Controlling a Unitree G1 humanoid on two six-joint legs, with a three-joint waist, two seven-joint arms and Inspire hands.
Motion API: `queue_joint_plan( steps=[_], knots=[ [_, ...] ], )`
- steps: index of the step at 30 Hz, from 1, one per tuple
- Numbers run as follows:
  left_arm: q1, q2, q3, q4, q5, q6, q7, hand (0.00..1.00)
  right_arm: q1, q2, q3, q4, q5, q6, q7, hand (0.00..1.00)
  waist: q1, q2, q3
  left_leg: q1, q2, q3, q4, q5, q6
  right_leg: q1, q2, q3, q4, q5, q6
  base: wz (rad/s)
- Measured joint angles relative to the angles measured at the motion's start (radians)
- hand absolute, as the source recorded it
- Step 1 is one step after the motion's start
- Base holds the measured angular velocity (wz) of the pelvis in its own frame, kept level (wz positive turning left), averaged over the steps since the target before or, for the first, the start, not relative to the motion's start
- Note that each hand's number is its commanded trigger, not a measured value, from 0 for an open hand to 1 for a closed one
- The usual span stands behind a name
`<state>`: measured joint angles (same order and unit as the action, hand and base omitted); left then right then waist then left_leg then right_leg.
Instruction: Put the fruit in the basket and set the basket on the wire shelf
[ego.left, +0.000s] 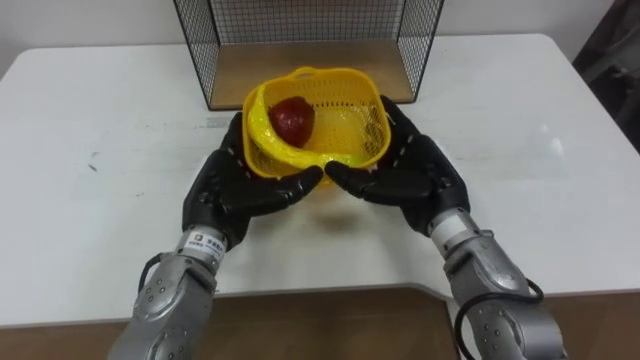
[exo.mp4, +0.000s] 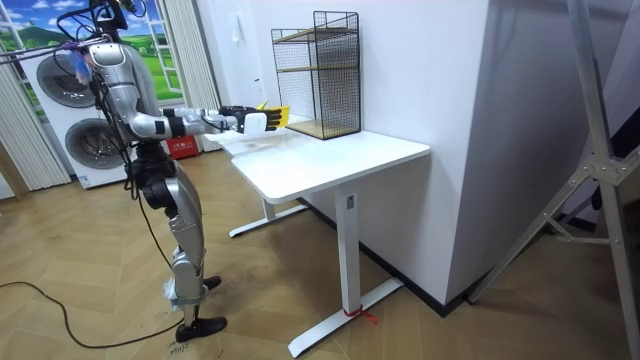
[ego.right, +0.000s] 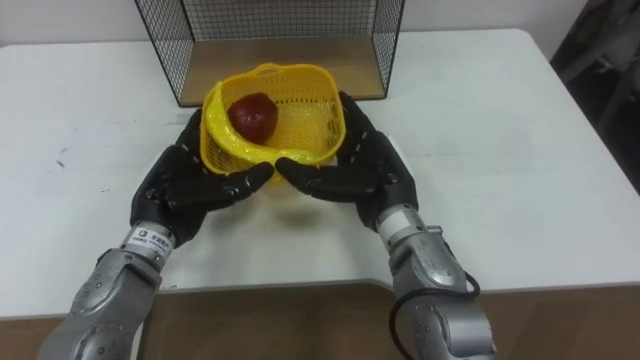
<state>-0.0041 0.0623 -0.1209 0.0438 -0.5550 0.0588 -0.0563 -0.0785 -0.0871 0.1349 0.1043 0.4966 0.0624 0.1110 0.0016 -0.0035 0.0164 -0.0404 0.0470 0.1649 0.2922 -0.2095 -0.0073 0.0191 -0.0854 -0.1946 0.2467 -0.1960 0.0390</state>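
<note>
The left hand (ego.left: 228, 188) and right hand (ego.left: 418, 172) cupped the yellow plastic basket (ego.left: 352, 132) (red fruit (ego.left: 292, 120) inside) at mid-frame, the wire shelf (ego.left: 238, 76) directly above at top centre.

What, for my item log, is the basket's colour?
Yellow; the basket shows best in the left eye view.

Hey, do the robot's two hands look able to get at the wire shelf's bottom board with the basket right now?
Probably yes. The left hand and right hand cup the yellow basket, red fruit inside, just before the wire shelf; its front looks open and its wooden board bare.
</note>
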Motion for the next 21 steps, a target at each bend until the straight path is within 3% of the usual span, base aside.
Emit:
queue_joint_plan(
  steps=[11,21],
  knots=[
    [-0.050,-0.002,-0.001,0.000,0.001,0.000,0.000,0.00,-0.021,0.003,0.002,-0.017,-0.034,-0.019,-0.033,0.00,0.002,0.004,-0.0006,0.000,0.007,0.000,0.010,-0.001,0.000,-0.003,0.005,0.004,0.012,0.003,-0.005,0.00],
    [-0.050,-0.016,0.001,-0.017,0.016,0.000,0.000,0.00,-0.021,0.004,-0.001,-0.042,-0.036,-0.019,-0.045,0.00,0.003,0.010,-0.0053,-0.018,0.014,0.009,0.009,0.001,-0.003,-0.032,0.011,0.013,0.023,0.006,-0.010,-0.03]
  ],
)
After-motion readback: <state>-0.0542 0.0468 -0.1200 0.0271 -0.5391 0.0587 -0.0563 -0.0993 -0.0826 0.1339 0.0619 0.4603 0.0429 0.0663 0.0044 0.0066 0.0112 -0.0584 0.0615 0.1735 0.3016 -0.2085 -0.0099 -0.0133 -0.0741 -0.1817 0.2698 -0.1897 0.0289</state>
